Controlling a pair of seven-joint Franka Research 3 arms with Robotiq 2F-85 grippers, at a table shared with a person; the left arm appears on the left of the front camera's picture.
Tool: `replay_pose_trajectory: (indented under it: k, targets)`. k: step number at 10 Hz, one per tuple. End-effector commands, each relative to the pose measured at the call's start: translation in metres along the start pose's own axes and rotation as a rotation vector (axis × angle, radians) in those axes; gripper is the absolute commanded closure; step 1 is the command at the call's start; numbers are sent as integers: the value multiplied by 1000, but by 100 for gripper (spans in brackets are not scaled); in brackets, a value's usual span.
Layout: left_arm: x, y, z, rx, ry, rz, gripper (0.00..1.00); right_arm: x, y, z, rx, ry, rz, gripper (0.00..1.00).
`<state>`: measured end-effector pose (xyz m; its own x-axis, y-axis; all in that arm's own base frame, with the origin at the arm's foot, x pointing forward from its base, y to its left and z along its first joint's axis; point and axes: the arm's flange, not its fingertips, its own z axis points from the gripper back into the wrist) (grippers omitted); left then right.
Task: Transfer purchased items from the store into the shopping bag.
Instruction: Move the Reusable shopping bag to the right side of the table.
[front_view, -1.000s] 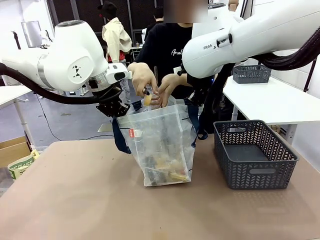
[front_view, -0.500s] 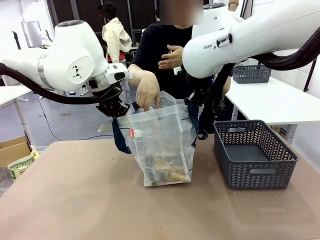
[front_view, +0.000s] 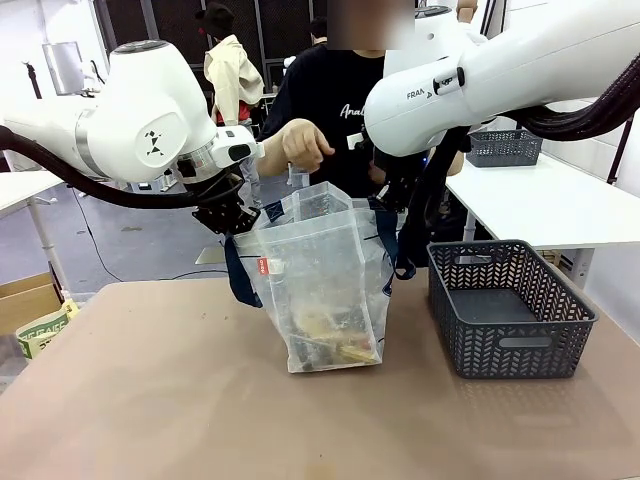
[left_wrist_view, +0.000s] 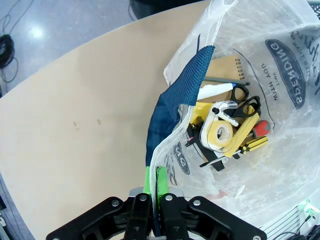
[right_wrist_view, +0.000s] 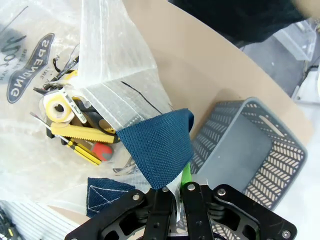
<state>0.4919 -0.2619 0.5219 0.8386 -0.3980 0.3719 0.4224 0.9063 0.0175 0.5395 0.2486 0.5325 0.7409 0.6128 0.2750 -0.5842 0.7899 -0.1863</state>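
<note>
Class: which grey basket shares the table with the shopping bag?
The nearer basket, right of the shopping bag; the other basket sits on the white table behind.

A dark grey mesh basket (front_view: 520, 352) stands on the tan table (front_view: 150, 400), towards its right side. Beyond it, a white table (front_view: 545, 205) carries a second, smaller grey basket (front_view: 503, 147). A cardboard box (front_view: 25, 300) sits on the floor at far left.

The front camera looks across the table (front_view: 150, 400) toward the person (front_view: 335, 100), at middle distance. Each wrist camera looks steeply down, seemingly from just above, into the shopping bag (front_view: 320, 270), which all three views share.
</note>
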Motion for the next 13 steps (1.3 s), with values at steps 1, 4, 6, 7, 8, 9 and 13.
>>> replay_pose_trajectory:
  k: [1, 4, 6, 7, 8, 9, 13]
  targets:
    - [0, 1, 0, 1, -1, 4, 100, 0, 0, 1, -1, -3, 0, 100]
    - [0, 1, 0, 1, -1, 4, 100, 0, 0, 1, -1, -3, 0, 100]
    - [0, 1, 0, 1, -1, 4, 100, 0, 0, 1, -1, -3, 0, 100]
    - [0, 1, 0, 1, -1, 4, 100, 0, 0, 1, -1, -3, 0, 100]
    - [0, 1, 0, 1, -1, 4, 100, 0, 0, 1, -1, -3, 0, 100]
    - [0, 1, 0, 1, -1, 4, 100, 0, 0, 1, -1, -3, 0, 100]
    - [0, 1, 0, 1, -1, 4, 100, 0, 0, 1, -1, -3, 0, 100]
